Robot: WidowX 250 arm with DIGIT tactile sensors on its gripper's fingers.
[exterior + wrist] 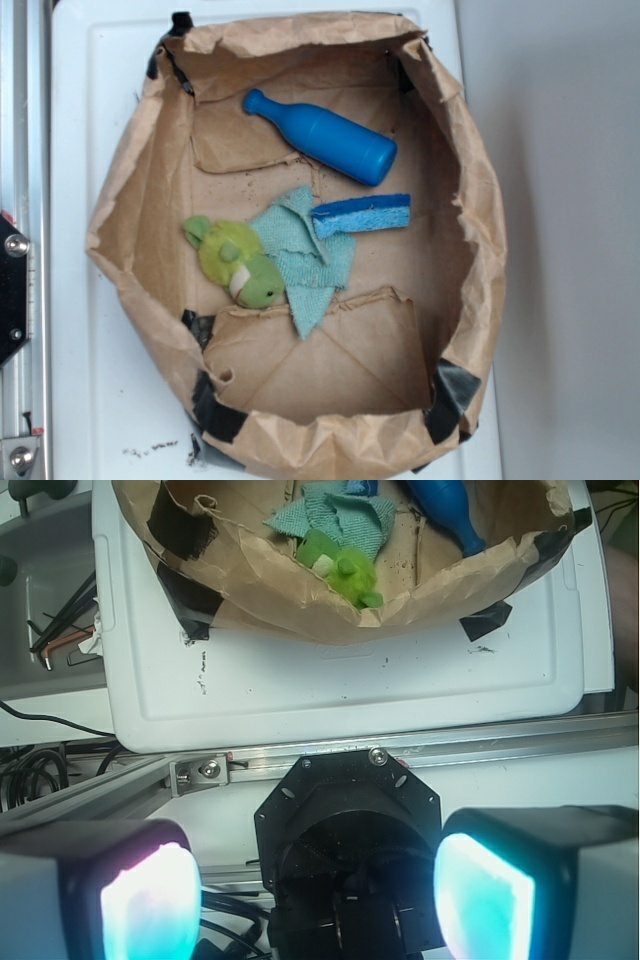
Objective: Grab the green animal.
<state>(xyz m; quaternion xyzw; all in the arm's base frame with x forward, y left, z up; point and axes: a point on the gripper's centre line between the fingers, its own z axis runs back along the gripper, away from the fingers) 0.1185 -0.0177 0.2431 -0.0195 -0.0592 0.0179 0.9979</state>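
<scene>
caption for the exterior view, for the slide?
Green animal lies beside a teal rag, sponge and blue bottle in a paper-lined bin.

Inside the paper-lined basket, which sat on a tray, the green animal lay left of centre, touching the rag spread to its right. A sponge rested on the rag's upper right edge, with the bottle lying tilted behind it. The gripper stood outside the basket, beyond a rail, well apart from the animal.
</scene>
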